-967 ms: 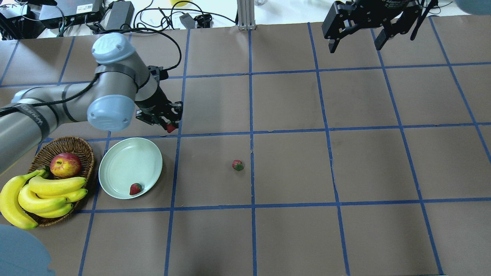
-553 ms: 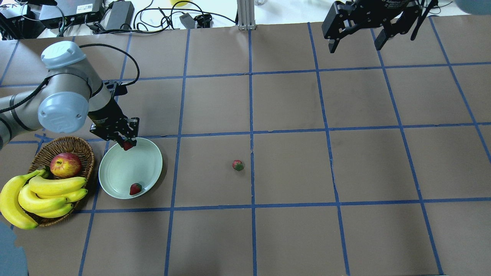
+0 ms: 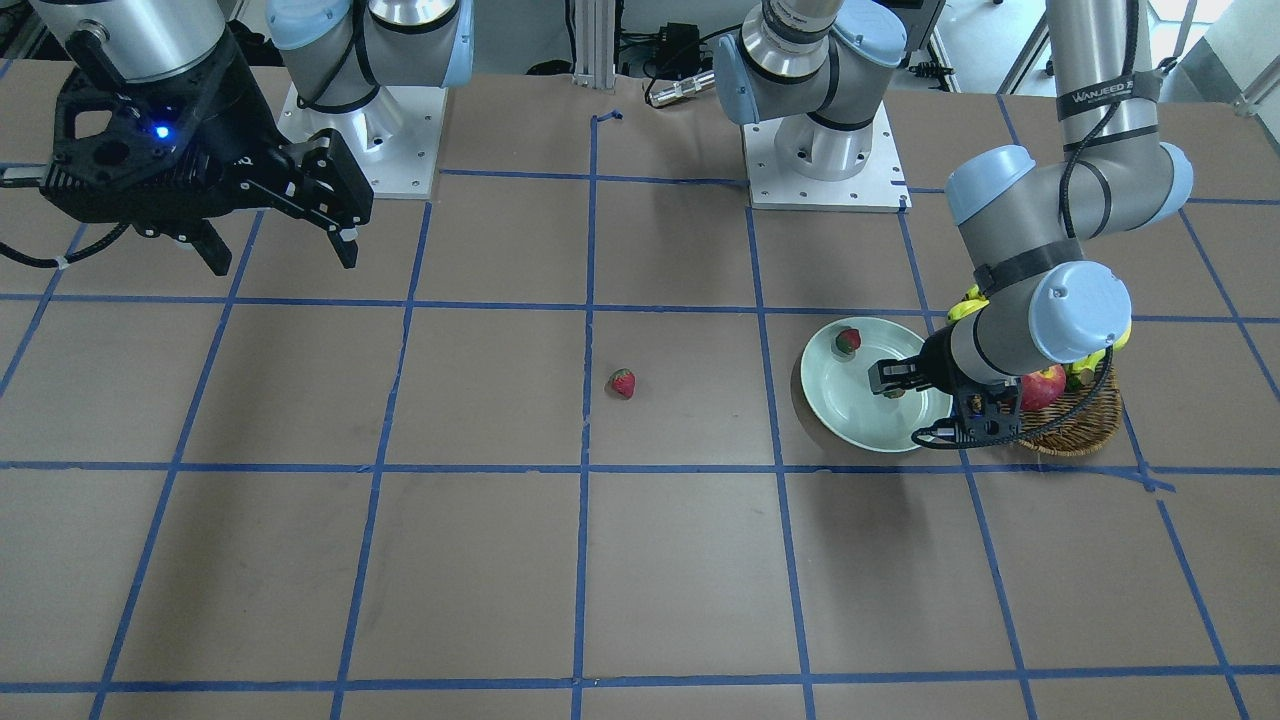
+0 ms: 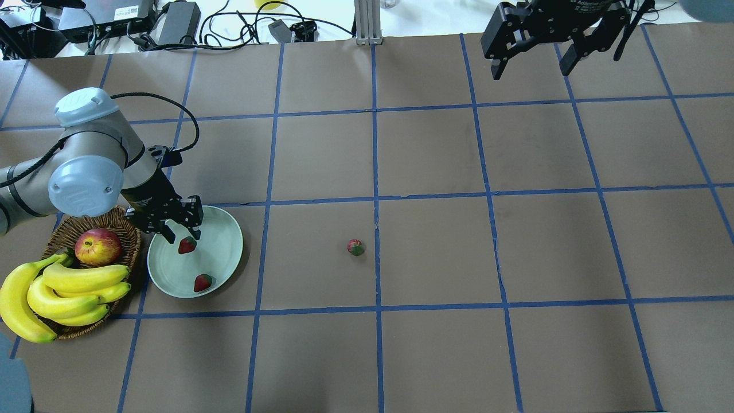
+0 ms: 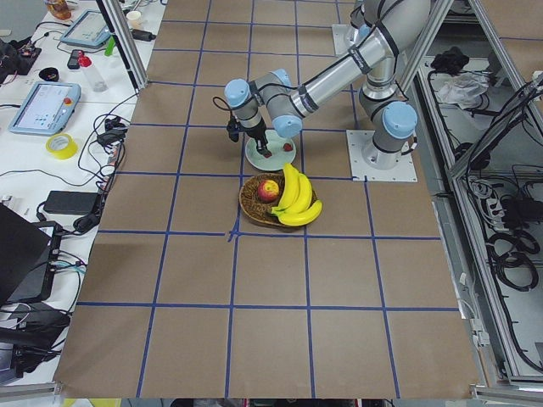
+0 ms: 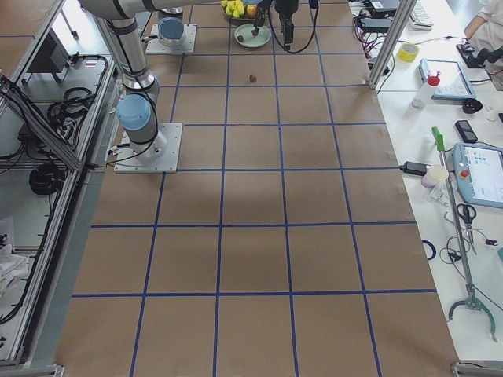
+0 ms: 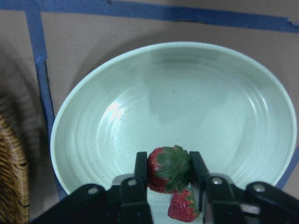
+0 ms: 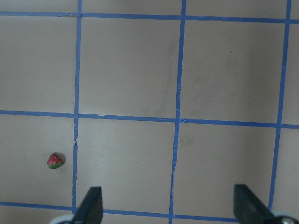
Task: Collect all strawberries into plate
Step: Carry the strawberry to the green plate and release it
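one strawberry is being released by the left end effector above the plate; right end effector gapes.

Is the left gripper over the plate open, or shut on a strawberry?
Opening, to let the strawberry go: in the wrist view the fingers of the left gripper are on both sides of it, above the plate.

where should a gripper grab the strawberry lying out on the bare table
I'd come straight down from above and close across the red body of the loose strawberry, beside the green cap. It lies on its side on the flat table, so its rounded flanks face sideways.
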